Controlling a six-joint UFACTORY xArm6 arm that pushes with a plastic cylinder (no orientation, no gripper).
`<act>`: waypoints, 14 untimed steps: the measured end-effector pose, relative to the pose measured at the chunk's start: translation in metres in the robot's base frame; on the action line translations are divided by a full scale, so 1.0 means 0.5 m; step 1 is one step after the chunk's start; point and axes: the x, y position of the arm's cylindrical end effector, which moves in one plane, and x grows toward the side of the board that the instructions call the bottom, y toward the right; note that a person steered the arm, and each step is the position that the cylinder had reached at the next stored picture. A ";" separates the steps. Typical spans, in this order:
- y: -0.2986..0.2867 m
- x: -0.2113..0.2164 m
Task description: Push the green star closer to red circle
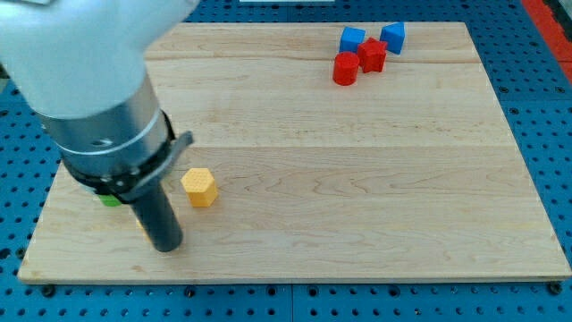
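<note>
My tip [167, 243] rests on the wooden board [357, 179] near the view's bottom left, just below and to the left of the yellow hexagonal block [199, 187]; it carries no jaws and holds nothing, being a plain dark rod under a broad grey and white arm housing [89, 80]. Only a small green sliver [111, 200] shows beside the housing at the view's left, which I take to be the green star (its shape is hidden, so this is a guess). The red circle [345, 69] stands well apart, near the view's top right, touching a red star-like block [372, 55] with two blue blocks [352, 38] [393, 36] just behind. To push well, I judge the tip should get to the green piece's far left and lower side, then drive it on a long diagonal up and rightward, passing clear of the yellow hexagon. The blocks look like smooth matte plastic; the board is pale, fine-grained planks, so sliding should be easy and drift likely.
</note>
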 end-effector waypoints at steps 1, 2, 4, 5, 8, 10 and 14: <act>-0.067 -0.037; -0.074 -0.067; -0.016 -0.143; -0.010 -0.160; -0.154 -0.189; -0.091 -0.274; 0.080 -0.320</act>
